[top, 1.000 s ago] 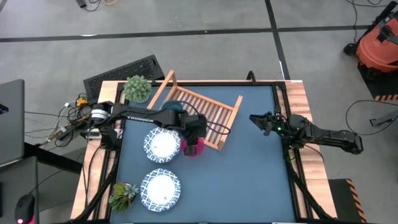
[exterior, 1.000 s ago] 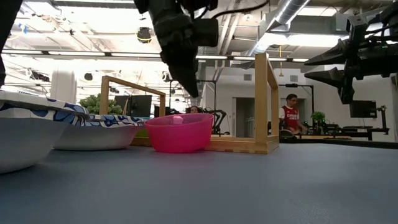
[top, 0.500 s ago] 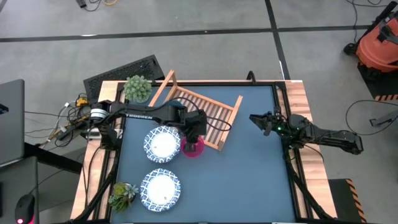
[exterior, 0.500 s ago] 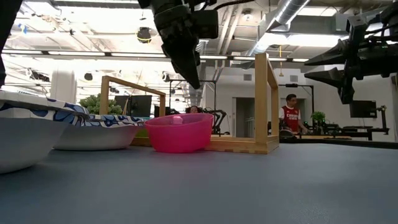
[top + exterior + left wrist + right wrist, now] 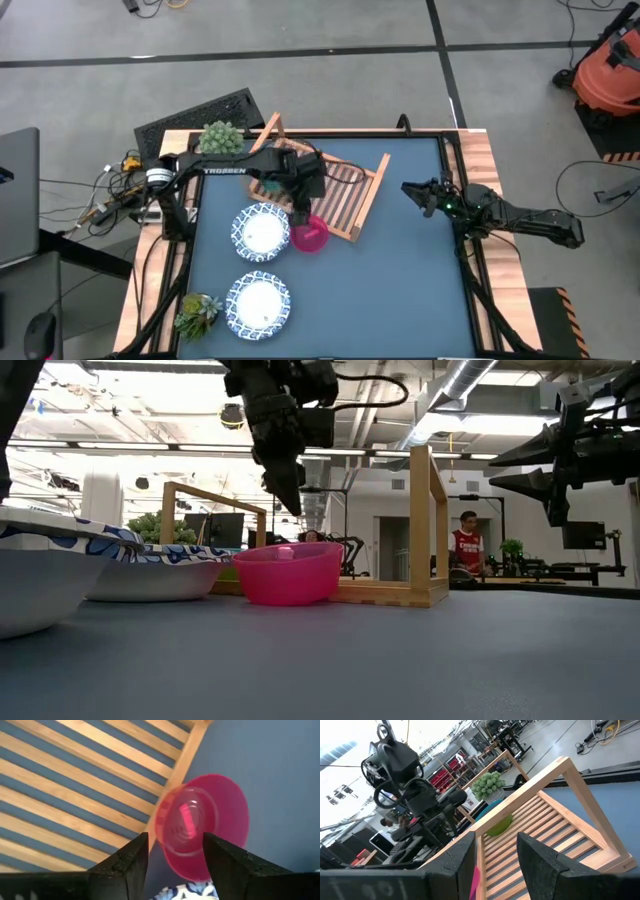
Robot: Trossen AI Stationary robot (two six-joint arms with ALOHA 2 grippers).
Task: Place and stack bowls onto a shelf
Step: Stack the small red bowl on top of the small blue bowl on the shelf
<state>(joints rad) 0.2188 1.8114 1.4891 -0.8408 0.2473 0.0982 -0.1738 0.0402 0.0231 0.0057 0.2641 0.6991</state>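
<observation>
My left gripper (image 5: 300,197) (image 5: 172,855) is open and holds nothing. It hangs over the near edge of the wooden shelf (image 5: 335,185), above and to the far left of the magenta bowl (image 5: 310,237) (image 5: 202,822). That bowl stands upright on the table beside the shelf's near rail (image 5: 290,572). Two white bowls with blue rims (image 5: 262,232) (image 5: 259,305) sit on the table to its left. On the shelf, the right wrist view shows a green bowl (image 5: 498,826) and a teal bowl (image 5: 490,809). My right gripper (image 5: 413,192) (image 5: 497,862) waits open by the table's right edge.
A leafy potted plant (image 5: 221,140) stands at the far left corner, and a smaller one (image 5: 197,312) at the near left. The shelf's raised end rail (image 5: 425,525) stands upright. A person (image 5: 466,545) is in the room far behind the table.
My left gripper has risen and moved from just above the magenta bowl toward the far left, and is now over the shelf's slats. The magenta bowl has stayed where it was on the table.
</observation>
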